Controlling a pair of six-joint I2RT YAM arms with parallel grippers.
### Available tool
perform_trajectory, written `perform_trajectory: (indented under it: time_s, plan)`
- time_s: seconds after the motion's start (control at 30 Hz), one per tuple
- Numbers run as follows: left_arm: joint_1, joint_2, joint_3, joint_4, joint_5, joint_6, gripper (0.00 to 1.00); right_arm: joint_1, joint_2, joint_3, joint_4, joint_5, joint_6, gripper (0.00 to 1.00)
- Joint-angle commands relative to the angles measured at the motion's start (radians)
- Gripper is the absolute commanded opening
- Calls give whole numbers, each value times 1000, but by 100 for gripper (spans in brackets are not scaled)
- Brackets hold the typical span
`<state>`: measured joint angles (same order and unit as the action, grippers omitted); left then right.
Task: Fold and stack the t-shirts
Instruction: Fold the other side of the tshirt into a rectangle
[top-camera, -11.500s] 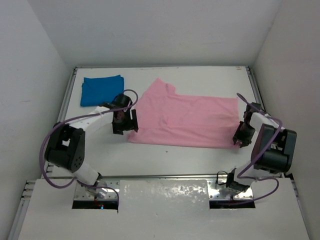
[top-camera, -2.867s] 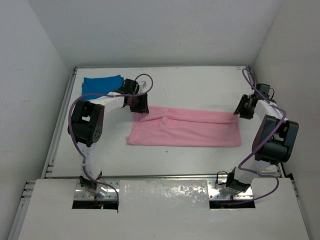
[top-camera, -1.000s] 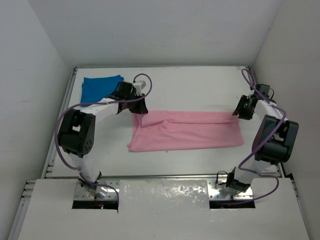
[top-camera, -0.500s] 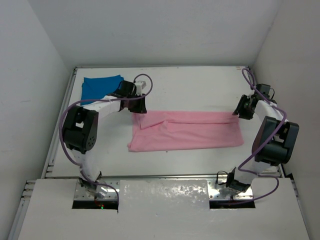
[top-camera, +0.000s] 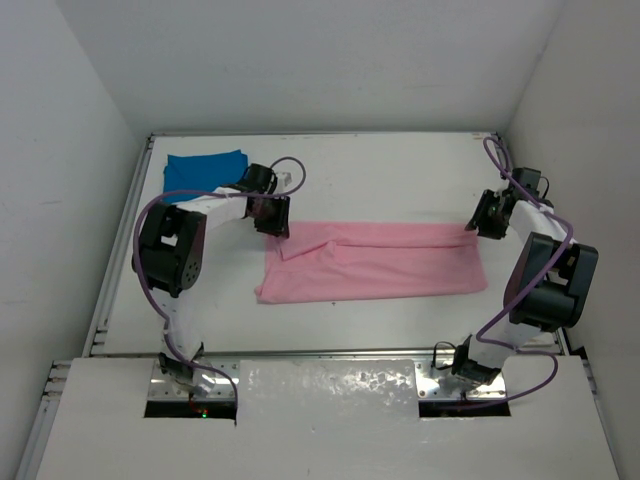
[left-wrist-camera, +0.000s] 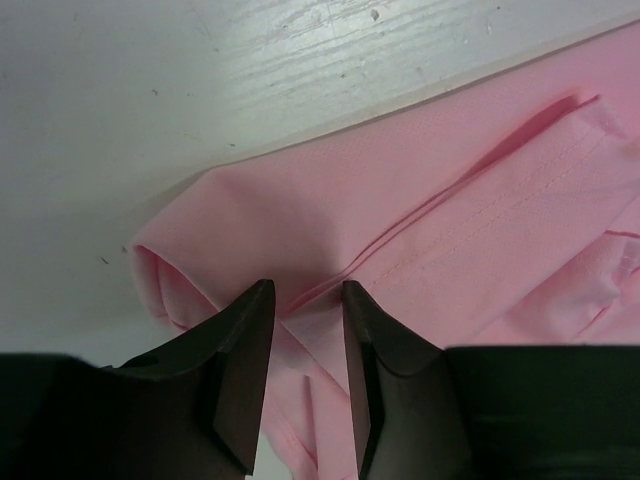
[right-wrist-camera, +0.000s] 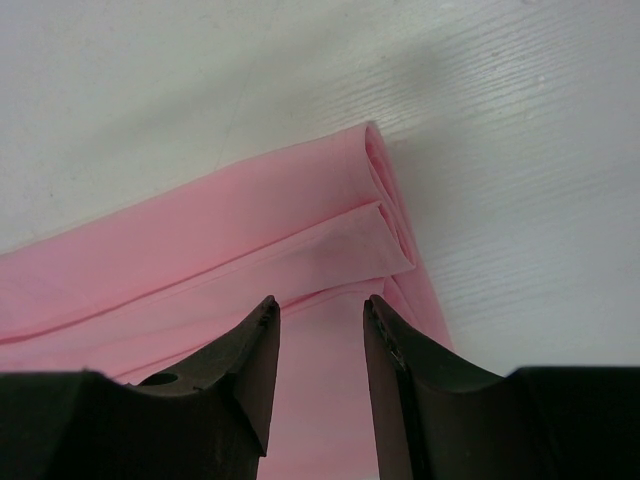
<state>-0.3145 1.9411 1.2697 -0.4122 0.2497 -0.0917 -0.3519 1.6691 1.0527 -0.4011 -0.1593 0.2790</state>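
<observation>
The pink t-shirt (top-camera: 375, 260) lies on the worktop (top-camera: 400, 170) as a long folded band, likely readied for a crosswise fold. The left gripper (left-wrist-camera: 308, 290) sits at its far left corner, jaws slightly apart, straddling a seam, pinching nothing. The right gripper (right-wrist-camera: 320, 305), at its far right corner, is likewise parted and empty. The blue t-shirt (top-camera: 200, 170) lies folded beyond its left end.

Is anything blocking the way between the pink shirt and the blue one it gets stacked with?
Nothing visible. Only bare table lies between the pink shirt and the blue shirt, apart from the robot's own left arm reaching across. The left gripper and right gripper hang over the pink shirt's far corners.
</observation>
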Motion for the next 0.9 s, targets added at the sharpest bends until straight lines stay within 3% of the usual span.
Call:
perform_trajectory:
  time_s: [0.0, 0.13, 0.43, 0.87]
  plan:
    - [-8, -2, 30, -31, -15, -3, 32, -4, -29, 9, 11, -2, -14, 38]
    - [-6, -4, 34, -34, -10, 30, 29, -4, -31, 1, 16, -6, -12, 38]
    - [-9, -70, -52, 55, 141, -3, 5, -4, -22, 6, 12, -6, -12, 38]
    - [-47, -237, -164, 188, 224, 26, 1, -4, -23, -5, 19, -51, -8, 38]
